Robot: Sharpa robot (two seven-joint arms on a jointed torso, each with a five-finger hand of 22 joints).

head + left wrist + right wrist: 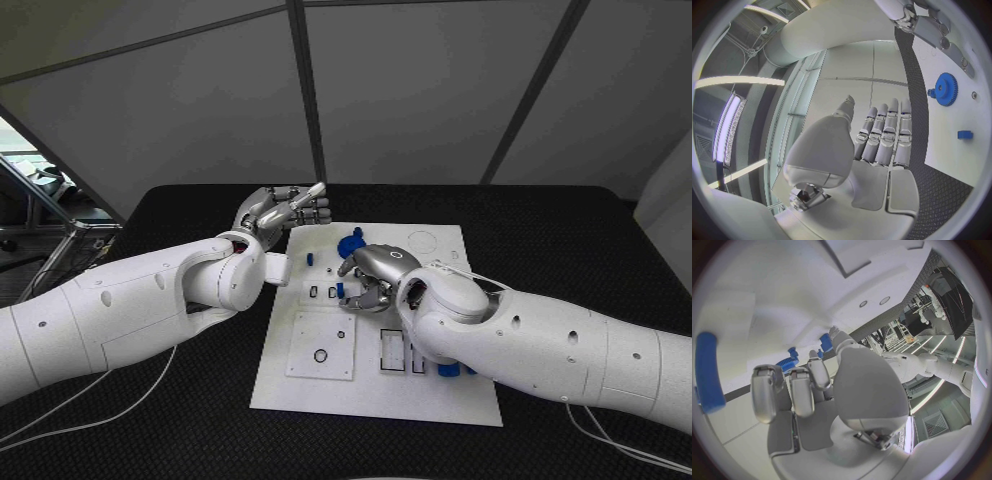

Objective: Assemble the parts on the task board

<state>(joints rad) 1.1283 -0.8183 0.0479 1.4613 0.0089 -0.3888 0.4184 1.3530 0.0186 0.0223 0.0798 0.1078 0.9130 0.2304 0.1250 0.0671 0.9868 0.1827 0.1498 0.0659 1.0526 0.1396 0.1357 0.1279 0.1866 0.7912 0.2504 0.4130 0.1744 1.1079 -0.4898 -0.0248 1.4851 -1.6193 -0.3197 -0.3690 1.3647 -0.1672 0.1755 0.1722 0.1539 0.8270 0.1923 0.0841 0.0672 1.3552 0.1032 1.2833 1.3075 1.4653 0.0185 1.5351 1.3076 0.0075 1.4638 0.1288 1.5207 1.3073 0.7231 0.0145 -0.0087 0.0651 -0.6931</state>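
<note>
— Two hands over the white task board (378,385), is that right?

— Yes. The left hand (283,210) hovers at the board's far left corner, above the black table (577,240), with its fingers (886,137) stretched out straight side by side, holding nothing (the left wrist view shows the palm bare).

— And the right hand (378,275)?

— It sits over the middle of the board, fingers (792,390) curled downward. Whether they pinch anything I cannot tell; small blue parts (335,292) lie just beside the fingertips.

— Where are the other parts?

— A blue gear (351,243) stands on the board's far half, just beyond the right hand; the left wrist view shows its toothed rim clearly (945,89), with a small blue block (964,134) lying apart from it. More blue pieces (454,369) lie near the board's right edge, partly hidden under the right arm. A long blue bar (708,371) appears in the right wrist view, lying on the white surface beside the fingers.
</note>
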